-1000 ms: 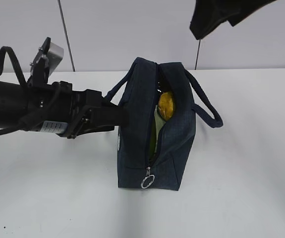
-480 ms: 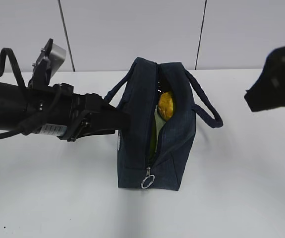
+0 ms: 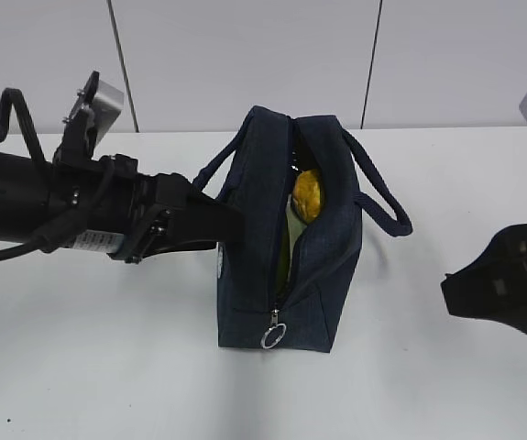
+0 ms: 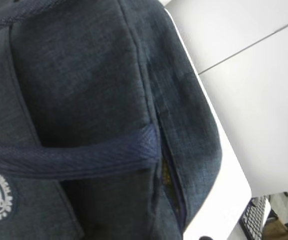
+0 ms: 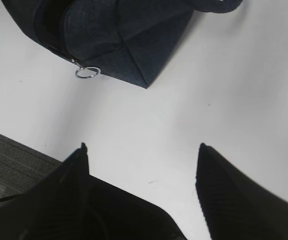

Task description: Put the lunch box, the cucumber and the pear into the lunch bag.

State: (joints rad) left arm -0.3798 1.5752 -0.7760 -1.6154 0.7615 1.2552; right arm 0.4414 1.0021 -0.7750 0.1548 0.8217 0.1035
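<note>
Dark navy fabric lunch bag (image 3: 286, 238) standing unzipped on white bench (image 3: 107, 367). Left end effector (image 3: 225, 220) pressing its side, grip indiscernible. Right end effector (image 5: 141, 150) hovering wide open, empty.

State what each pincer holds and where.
Right pincer: open over bare table, holding nothing. Left pincer: pressed at the lunch bag's side near a handle; any grip cannot be told.

Right hand (image 5: 141, 152) spread wide, empty, above table (image 5: 224, 90) near lunch bag (image 5: 118, 35)
</note>
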